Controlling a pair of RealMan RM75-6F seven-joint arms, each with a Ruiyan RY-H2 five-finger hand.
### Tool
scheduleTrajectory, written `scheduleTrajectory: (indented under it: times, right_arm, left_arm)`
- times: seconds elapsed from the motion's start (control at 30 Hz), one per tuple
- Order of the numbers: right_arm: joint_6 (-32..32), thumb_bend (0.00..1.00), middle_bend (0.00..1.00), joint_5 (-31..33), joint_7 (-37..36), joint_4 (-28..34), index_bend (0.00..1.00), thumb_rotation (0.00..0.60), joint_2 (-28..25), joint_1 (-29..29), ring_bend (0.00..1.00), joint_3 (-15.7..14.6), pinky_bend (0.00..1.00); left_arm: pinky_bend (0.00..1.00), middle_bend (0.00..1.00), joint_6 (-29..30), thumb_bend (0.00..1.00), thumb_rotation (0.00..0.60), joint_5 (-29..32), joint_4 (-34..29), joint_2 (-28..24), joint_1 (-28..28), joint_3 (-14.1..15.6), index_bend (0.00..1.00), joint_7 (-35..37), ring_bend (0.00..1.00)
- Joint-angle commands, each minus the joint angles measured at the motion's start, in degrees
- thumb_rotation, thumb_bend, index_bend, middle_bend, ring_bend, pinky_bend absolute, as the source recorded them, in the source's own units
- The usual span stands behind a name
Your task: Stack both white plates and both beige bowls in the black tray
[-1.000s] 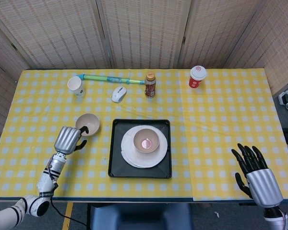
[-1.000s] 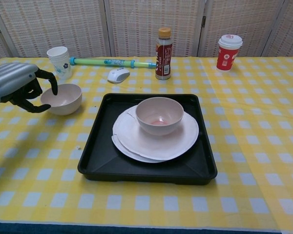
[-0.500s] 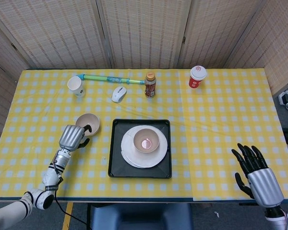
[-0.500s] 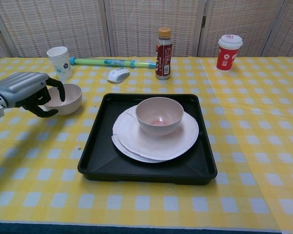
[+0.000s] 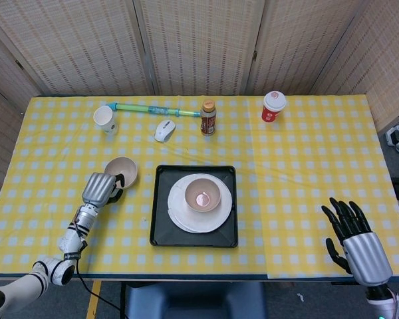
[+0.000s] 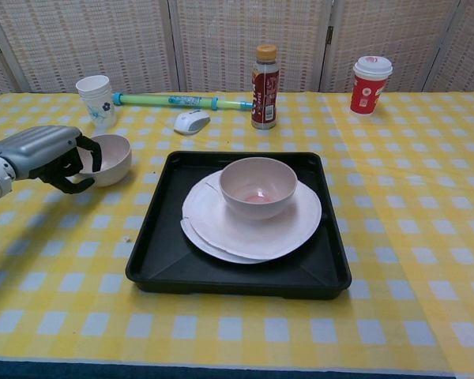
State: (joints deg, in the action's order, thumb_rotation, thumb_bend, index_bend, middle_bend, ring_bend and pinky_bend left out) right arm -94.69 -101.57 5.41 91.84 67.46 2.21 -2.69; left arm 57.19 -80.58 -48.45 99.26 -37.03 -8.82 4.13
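Nearest, at the table's front corner: right hand [image 5: 358, 244], fingers spread wide, holding nothing. In the black tray [image 6: 154, 260]: two stacked white plates [image 6: 280, 227], one beige bowl [image 6: 258, 186] on top. Just beside the tray: left hand [image 6: 49, 155] hooked over the second bowl [image 6: 112, 156], seemingly pinching its rim, contact partly hidden. Risks: shallow pinch slipping on lift; bowl catching the tray wall, or jarring the uneven plates.

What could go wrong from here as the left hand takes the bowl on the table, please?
The left hand has only the near rim of the loose bowl in its fingers, so it may tip or slip when lifted. Dropped off-centre on the bowl in the tray, it could slide off.
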Motion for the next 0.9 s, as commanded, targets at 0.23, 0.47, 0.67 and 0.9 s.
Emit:
scheduleTrajectory:
  times: [0.23,0.47,0.67,0.9]
  right_arm:
    - [-0.61,0.56,0.00,-0.80,-0.08,-0.19,0.03,0.600,-0.06,-0.45,0.00,0.04,0.00]
    - [-2.02,0.56,0.00,-2.94,0.09,-0.19,0.03,0.600,0.00,-1.18,0.00,-0.54,0.00]
    - [-3.54,0.56,0.00,-6.12,0.09,0.01,0.03,0.600,-0.18,-1.83,0.00,-1.66,0.00]
    - [-5.77,0.56,0.00,-9.42,-0.61,-0.15,0.03,0.600,-0.75,-2.71,0.00,-2.72,0.00]
  left_arm:
    - [1.00,1.00,4.16,0.45,0.600,-2.88,0.23,0.09,0.03,1.58,0.58,2.25,1.00]
    - [1.00,1.00,11.21,0.46,0.600,-5.51,-8.69,-3.10,2.31,2.90,0.58,-1.68,1.00]
    - [1.00,1.00,16.38,0.46,0.600,-8.64,-20.55,-5.77,4.02,4.41,0.58,-9.16,1.00]
    - [1.00,1.00,19.60,0.46,0.600,-11.14,-30.02,-5.93,4.97,4.97,0.59,-18.16,1.00]
